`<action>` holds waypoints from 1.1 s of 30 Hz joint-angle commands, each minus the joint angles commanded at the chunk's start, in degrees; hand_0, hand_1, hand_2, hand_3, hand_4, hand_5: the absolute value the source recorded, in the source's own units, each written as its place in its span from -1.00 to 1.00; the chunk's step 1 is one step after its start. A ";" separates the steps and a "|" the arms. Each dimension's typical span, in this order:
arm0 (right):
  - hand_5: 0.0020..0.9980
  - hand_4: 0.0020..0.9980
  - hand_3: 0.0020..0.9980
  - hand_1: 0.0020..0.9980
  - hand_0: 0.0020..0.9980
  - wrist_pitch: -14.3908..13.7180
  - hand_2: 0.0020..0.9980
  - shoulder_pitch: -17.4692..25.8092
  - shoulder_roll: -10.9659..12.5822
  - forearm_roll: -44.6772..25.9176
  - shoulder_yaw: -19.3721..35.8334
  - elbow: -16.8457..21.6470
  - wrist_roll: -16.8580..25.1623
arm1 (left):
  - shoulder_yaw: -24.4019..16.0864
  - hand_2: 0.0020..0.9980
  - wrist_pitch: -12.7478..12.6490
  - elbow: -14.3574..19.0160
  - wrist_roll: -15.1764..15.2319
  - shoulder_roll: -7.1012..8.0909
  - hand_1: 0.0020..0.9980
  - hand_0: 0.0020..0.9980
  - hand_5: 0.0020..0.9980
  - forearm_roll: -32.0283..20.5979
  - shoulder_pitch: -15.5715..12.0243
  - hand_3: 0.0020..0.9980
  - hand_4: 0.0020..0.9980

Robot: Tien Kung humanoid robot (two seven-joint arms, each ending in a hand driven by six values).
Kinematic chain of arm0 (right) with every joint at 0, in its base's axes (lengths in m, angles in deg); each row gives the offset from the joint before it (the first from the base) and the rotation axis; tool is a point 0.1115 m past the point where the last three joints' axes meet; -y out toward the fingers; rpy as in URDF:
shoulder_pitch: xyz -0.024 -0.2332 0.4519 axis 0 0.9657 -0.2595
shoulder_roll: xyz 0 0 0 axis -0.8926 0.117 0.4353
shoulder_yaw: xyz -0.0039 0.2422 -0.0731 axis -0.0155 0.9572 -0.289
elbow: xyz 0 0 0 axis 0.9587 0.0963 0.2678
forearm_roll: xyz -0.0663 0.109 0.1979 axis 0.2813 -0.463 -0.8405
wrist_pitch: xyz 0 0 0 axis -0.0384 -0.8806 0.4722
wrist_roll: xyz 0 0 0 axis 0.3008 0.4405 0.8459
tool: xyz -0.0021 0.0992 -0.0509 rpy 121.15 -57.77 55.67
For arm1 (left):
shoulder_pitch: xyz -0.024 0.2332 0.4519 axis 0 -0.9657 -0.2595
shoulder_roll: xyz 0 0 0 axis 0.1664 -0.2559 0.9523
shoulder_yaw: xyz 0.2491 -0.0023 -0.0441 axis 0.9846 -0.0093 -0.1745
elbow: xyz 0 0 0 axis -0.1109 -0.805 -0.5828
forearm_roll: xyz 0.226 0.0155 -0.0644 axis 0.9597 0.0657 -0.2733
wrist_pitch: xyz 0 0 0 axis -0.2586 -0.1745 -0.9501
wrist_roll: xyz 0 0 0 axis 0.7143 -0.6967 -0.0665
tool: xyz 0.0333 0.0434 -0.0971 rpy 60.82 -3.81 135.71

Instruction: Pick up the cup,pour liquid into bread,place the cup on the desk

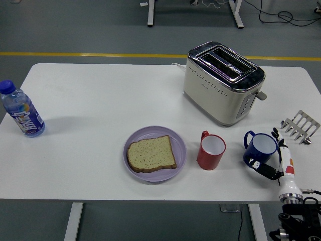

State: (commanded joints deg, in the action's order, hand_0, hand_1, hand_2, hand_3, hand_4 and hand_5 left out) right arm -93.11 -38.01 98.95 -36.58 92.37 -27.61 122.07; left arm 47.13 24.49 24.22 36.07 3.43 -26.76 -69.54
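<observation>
Right hand (279,159) sits at the blue cup's (260,149) right side, dark fingers (269,170) letting go of it, upright on the bench (100,105), bread (151,153) well left.

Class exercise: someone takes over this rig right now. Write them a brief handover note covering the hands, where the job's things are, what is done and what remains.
Right hand: at the table's near right, fingers opening to release the blue cup, which stands upright on the table.
Left hand: not in view.
Bread lies on the purple plate; a red mug stands between plate and blue cup.
Done: the cup is set back down.
Left: draw the opened hand away from the cup.
</observation>
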 joint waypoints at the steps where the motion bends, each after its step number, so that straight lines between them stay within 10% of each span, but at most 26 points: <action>1: -1.00 0.97 1.00 0.70 0.92 0.00 0.94 0.36 0.14 0.67 0.40 0.48 -0.25 | -0.01 0.38 0.00 0.00 0.00 0.00 0.38 0.36 1.00 0.02 -0.02 0.09 -0.50; 17: -1.00 0.99 1.00 0.74 0.97 0.00 0.96 3.84 1.57 5.80 3.77 6.93 -2.90 | -0.49 0.38 0.10 -0.01 -0.22 0.03 0.38 0.36 1.00 1.04 -0.30 0.09 -0.50; 33: -1.00 0.99 1.00 0.74 0.98 0.00 0.97 7.07 3.87 13.28 8.20 21.31 -6.40 | 0.56 0.38 0.09 -0.04 0.46 0.30 0.37 0.37 1.00 -0.86 0.12 0.09 -0.50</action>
State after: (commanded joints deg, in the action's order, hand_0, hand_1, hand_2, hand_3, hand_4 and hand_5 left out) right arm -93.11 -30.94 102.83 -23.30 100.57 -6.29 115.67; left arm 47.69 24.58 24.18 36.53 3.73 -27.62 -69.41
